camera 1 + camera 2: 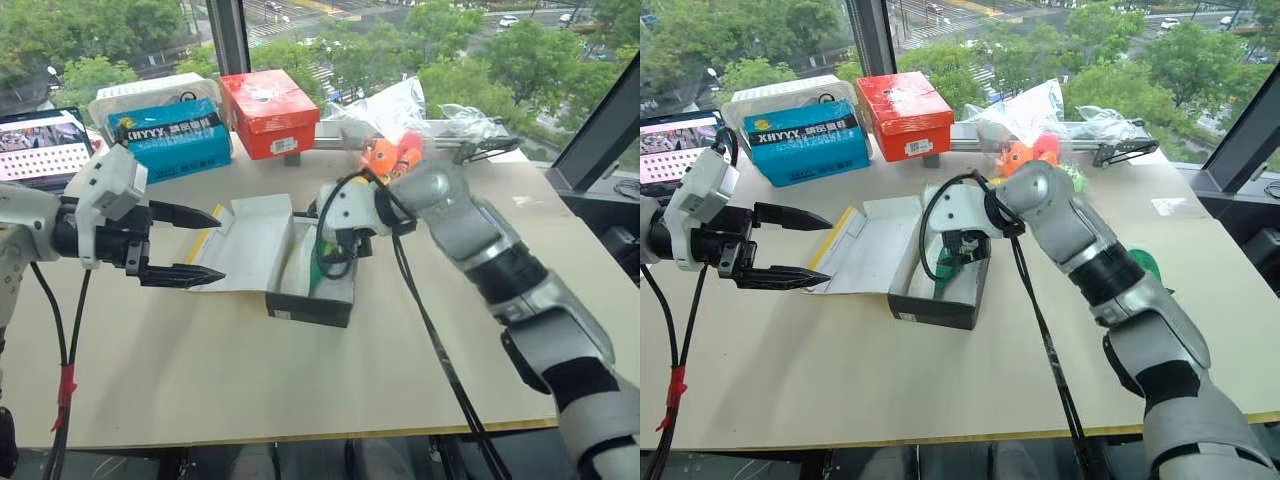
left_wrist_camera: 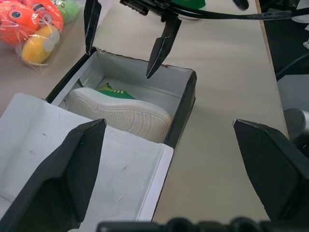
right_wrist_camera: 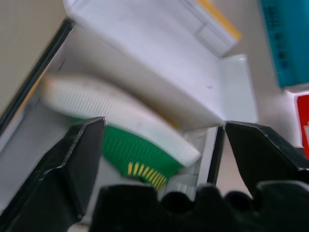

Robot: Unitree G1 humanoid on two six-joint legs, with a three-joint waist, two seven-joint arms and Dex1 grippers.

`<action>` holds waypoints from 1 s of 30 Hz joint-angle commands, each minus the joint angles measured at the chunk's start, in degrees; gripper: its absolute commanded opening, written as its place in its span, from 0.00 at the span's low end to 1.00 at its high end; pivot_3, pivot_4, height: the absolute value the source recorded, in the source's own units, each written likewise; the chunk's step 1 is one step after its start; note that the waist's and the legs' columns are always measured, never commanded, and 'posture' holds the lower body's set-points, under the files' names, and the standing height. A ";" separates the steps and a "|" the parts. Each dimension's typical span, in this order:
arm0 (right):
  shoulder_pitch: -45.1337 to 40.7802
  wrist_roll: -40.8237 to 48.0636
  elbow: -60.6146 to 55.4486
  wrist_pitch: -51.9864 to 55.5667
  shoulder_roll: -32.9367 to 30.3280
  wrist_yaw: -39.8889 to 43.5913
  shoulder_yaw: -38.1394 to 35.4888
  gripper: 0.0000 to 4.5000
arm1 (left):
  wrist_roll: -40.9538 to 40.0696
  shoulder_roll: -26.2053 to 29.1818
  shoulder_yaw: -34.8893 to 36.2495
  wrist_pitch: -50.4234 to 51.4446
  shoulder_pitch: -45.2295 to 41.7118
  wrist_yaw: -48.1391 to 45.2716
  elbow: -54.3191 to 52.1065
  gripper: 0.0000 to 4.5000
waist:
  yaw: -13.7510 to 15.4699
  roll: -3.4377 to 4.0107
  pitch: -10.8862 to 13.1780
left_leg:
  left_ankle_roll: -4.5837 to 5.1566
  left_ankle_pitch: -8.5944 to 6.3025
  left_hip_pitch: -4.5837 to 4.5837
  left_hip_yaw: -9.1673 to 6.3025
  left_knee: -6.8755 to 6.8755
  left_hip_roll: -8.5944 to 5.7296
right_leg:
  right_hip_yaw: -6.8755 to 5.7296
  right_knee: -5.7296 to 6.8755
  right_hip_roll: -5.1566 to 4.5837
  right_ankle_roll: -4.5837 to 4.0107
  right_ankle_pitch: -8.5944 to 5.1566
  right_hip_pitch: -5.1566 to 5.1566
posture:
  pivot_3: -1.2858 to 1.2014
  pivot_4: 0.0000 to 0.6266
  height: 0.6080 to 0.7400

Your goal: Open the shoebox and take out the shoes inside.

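Note:
The shoebox (image 1: 310, 305) lies open in the middle of the table, its white-lined lid (image 1: 250, 245) folded flat to the left with a yellow edge showing. One of the shoes (image 2: 120, 113), green with a ribbed white sole, lies on its side inside the box. My right gripper (image 1: 335, 255) hangs just over the box's far end, pointing down into it, with the fingers wide open and nothing held. Left of the lid, my left gripper (image 1: 220, 245) hovers open and points right toward the box. A green shape (image 1: 1150, 265) peeks out behind my right forearm; it looks like the other shoe.
At the back of the table stand a blue box (image 1: 170, 138) and a red-orange box (image 1: 268, 110). A clear bag of orange and green plush toys (image 1: 395, 155) lies just behind the shoebox. A laptop (image 1: 40, 145) sits at the far left.

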 commanded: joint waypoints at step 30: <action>-6.55 -16.87 37.32 -38.09 21.74 -3.48 4.87 0.59 | -7.88 4.21 17.70 8.23 14.59 7.99 -13.79 1.00 | -1.27 0.05 0.08 | -0.03 0.00 0.05 0.00 -0.01 0.03 | -0.01 0.07 0.00 -0.02 0.00 0.01 | 0.52 0.24 1.00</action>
